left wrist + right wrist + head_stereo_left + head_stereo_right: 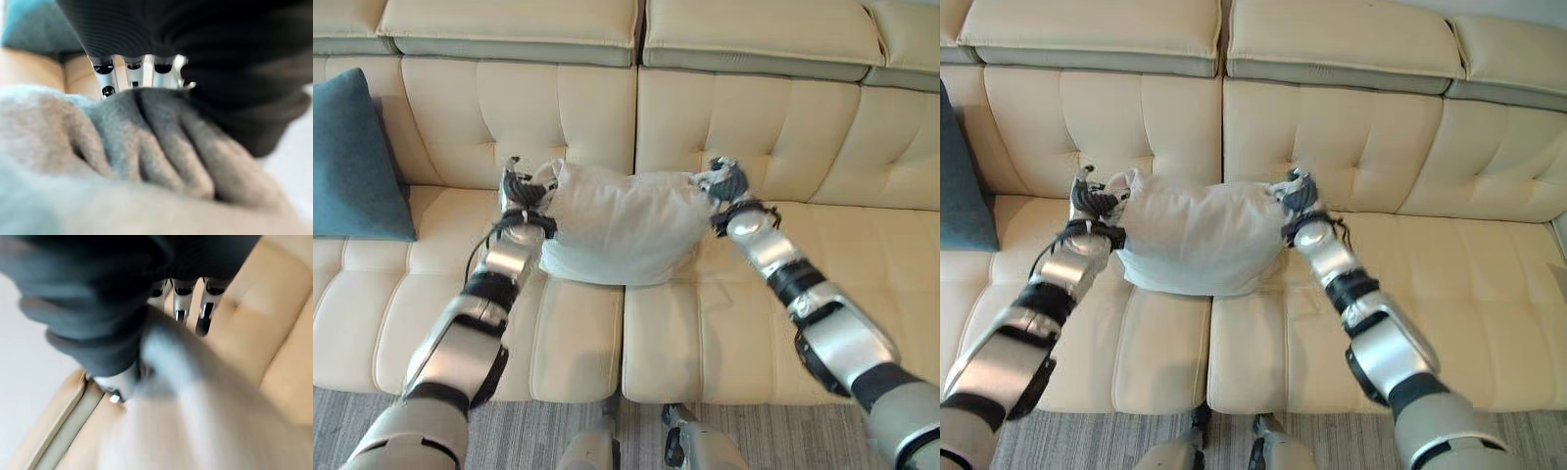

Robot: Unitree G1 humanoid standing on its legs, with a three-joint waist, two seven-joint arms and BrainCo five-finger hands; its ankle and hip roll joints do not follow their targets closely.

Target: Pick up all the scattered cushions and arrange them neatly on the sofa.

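White cushion in front of the backrest, teal one already placed

Eye view: my left hand (521, 188) and right hand (724, 181) pinch the white cushion (619, 223) over the sofa (754, 323); teal cushion (352, 157) stands far left. Wrist views: fingers (105, 73) curl into fabric; release remains

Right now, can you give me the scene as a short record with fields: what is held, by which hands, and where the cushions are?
held: white cushion, gripped at both ends
left hand: fingers dug into the cushion's cloth
right hand: fingers curled on the other end
place: middle of the sofa, in front of the backrest
other cushion: blue cushion, leaning at the sofa's left end
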